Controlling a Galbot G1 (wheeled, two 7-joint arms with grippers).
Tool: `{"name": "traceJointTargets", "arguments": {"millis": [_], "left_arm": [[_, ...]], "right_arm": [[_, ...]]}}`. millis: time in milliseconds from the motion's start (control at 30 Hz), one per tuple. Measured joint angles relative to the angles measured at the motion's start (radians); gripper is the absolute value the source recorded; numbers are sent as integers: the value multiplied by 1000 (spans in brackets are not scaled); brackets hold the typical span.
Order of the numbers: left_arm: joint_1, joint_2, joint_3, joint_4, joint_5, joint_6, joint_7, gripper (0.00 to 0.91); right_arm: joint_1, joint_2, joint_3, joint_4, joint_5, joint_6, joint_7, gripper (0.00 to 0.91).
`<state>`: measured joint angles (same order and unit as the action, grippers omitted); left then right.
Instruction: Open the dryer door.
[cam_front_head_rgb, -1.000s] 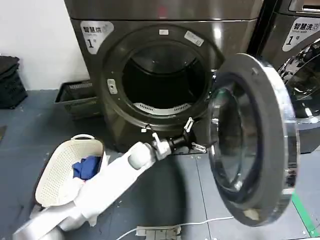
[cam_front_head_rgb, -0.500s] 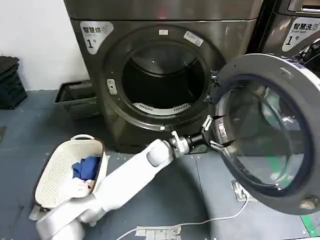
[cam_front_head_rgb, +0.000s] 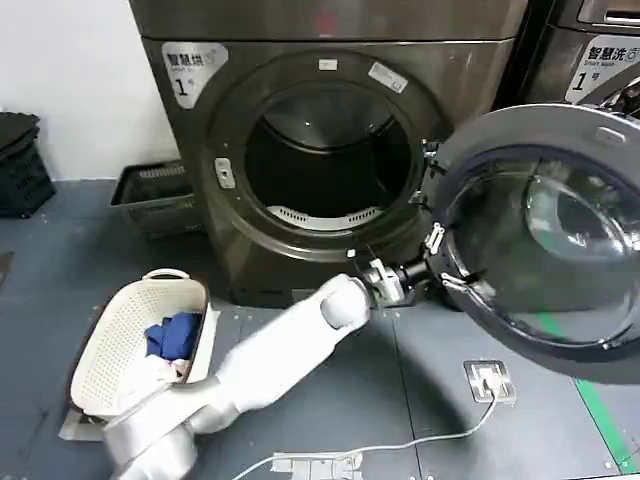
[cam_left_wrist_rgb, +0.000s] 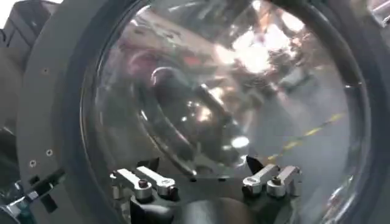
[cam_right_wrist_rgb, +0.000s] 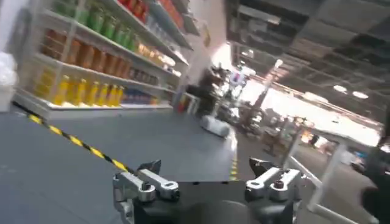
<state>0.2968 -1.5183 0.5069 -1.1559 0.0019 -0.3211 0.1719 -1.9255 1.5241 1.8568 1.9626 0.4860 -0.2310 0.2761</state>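
Note:
The dryer door (cam_front_head_rgb: 468, 150) stands swung wide open to the right of the dark drum opening (cam_front_head_rgb: 325, 160). Its dark grey inner face and clear bowl (cam_front_head_rgb: 560, 250) are turned toward me. My left gripper (cam_front_head_rgb: 441, 262) is at the door's lower left inner rim, open, with nothing between its fingers. In the left wrist view the grey inner ring (cam_left_wrist_rgb: 55, 103) and the bowl (cam_left_wrist_rgb: 231, 91) sit right in front of the left gripper (cam_left_wrist_rgb: 202, 164). My right gripper (cam_right_wrist_rgb: 205, 165) is open and holds nothing, facing a floor with shelves beyond.
A white laundry basket (cam_front_head_rgb: 120, 340) with clothes lies on the floor at the left. A dark crate (cam_front_head_rgb: 150, 195) sits beside the dryer. A second machine (cam_front_head_rgb: 590, 60) stands behind the open door. A floor socket (cam_front_head_rgb: 490, 380) and cable lie below the door.
The door has swung farther open, from nearly edge-on to showing its inner face. My left arm has reached to the right, following the door's rim.

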Motion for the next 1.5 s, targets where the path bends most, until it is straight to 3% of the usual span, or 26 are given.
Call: {"name": "traceJointTargets", "arguments": {"millis": [267, 733, 933, 1167, 1500], "left_arm": [[-12, -47, 0, 51, 36, 29, -26, 907], [-22, -81, -1, 85, 50, 47, -35, 907], [-15, -66, 1, 56, 11, 73, 1, 907], [36, -3, -17, -94, -26, 151, 11, 907], [173, 167, -136, -430, -48, 247, 3, 907]], "right_arm": [[-12, 14, 9, -43, -1, 66, 21, 907], [-15, 28, 9, -44, 28, 81, 9, 907], [-17, 30, 17, -46, 36, 94, 14, 907], [-21, 25, 32, -69, 48, 94, 11, 907], [-9, 0, 27, -142, 68, 116, -12, 907]]}}
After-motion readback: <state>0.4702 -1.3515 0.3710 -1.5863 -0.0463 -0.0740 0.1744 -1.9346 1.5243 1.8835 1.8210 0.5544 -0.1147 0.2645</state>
